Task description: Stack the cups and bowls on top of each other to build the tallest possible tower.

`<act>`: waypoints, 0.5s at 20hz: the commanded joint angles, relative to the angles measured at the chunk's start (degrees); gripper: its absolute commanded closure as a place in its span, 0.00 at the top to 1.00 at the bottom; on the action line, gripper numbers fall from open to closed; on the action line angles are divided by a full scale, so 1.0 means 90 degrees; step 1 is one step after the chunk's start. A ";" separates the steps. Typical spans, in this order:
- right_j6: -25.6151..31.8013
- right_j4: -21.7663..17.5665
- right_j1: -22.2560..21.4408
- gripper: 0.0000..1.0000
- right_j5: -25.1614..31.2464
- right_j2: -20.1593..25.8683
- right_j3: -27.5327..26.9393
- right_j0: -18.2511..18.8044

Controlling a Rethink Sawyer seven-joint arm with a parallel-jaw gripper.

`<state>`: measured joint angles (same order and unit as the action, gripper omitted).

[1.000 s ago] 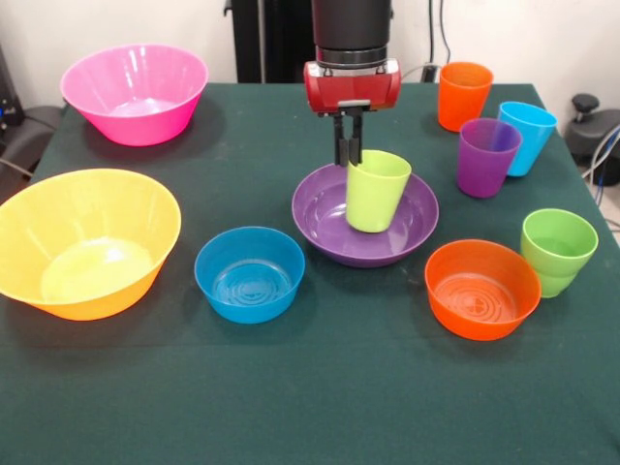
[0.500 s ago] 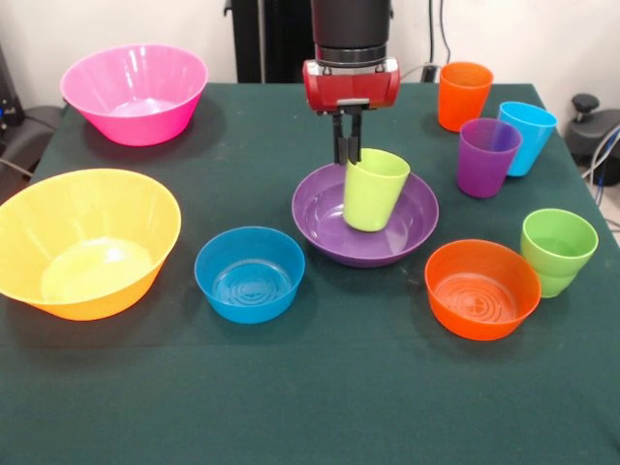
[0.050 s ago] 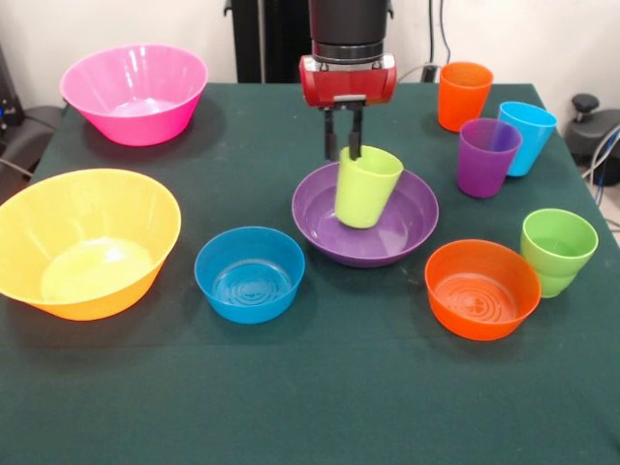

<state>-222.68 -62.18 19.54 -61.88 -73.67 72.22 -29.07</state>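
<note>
My gripper (image 3: 343, 152) is opening at the rim of the lime-yellow cup (image 3: 366, 189), which rests tilted in the wide purple bowl (image 3: 402, 232) at the table's middle. The small blue bowl (image 3: 249, 274) sits left of the purple bowl, the small orange bowl (image 3: 481, 289) to its right. Orange cup (image 3: 463, 95), purple cup (image 3: 486, 157) and light blue cup (image 3: 527, 137) stand at the back right. A green cup (image 3: 557, 250) stands at the right edge. The pink bowl (image 3: 135, 93) is back left, the yellow-orange bowl (image 3: 83, 241) at the left.
The table is covered by a dark green cloth (image 3: 320, 387). Black equipment (image 3: 591, 121) and cables lie beyond the right edge, past the cups.
The gripper has opened a little and shifted slightly left, releasing the lime-yellow cup on the purple bowl's floor; the cup now tilts more.
</note>
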 commanded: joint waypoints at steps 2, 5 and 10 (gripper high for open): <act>0.1169 -0.0139 0.0094 1.00 0.0303 0.1190 -0.0633 0.0104; 0.1275 -0.0065 0.0044 1.00 0.0341 0.1245 -0.0599 0.0111; 0.1406 0.0011 -0.0016 1.00 0.0341 0.1302 -0.0576 0.0138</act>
<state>-222.68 -62.58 18.94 -61.88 -73.59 72.22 -29.07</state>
